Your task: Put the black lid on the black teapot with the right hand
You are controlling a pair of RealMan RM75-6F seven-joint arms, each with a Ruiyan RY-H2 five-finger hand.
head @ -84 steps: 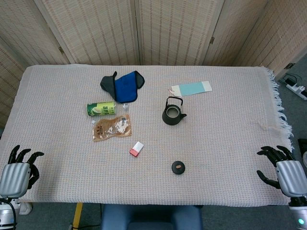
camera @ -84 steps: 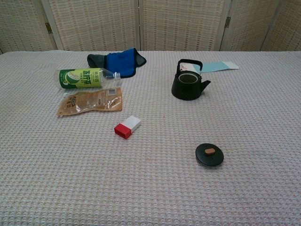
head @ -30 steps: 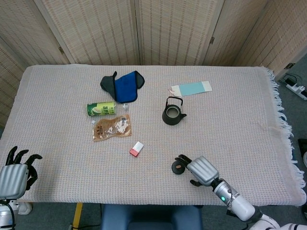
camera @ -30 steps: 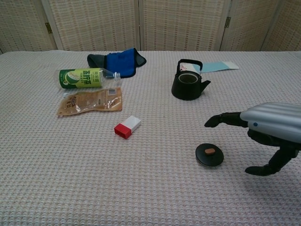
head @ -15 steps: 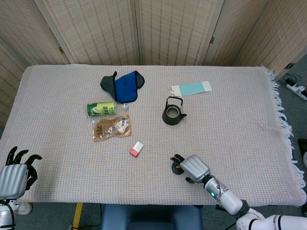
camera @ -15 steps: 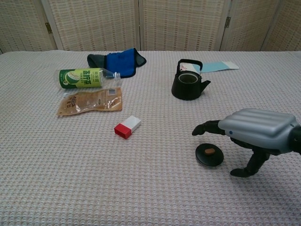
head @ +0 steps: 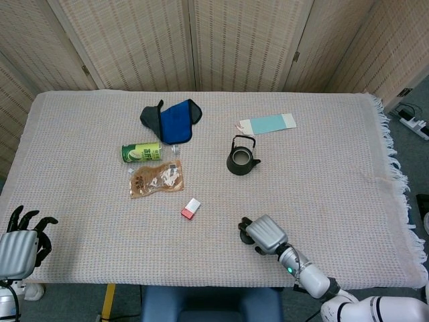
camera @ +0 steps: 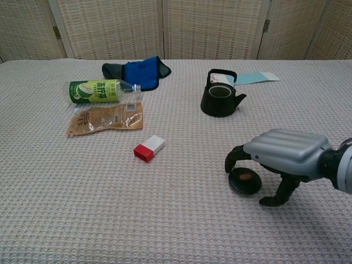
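Black lid (camera: 245,181) flat on bench (camera: 176,220), right robot hand (camera: 283,151) arched over it with fingers spread, not gripping, black teapot (camera: 220,95) well apart, left robot hand (head: 19,245) open at bench edge

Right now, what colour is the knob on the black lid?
Brown knob, clearest in the chest view.

Lid: black lid (camera: 245,181) lying flat on cloth, brown knob up.
Teapot: black teapot (camera: 220,100) standing upright, open, handle raised.
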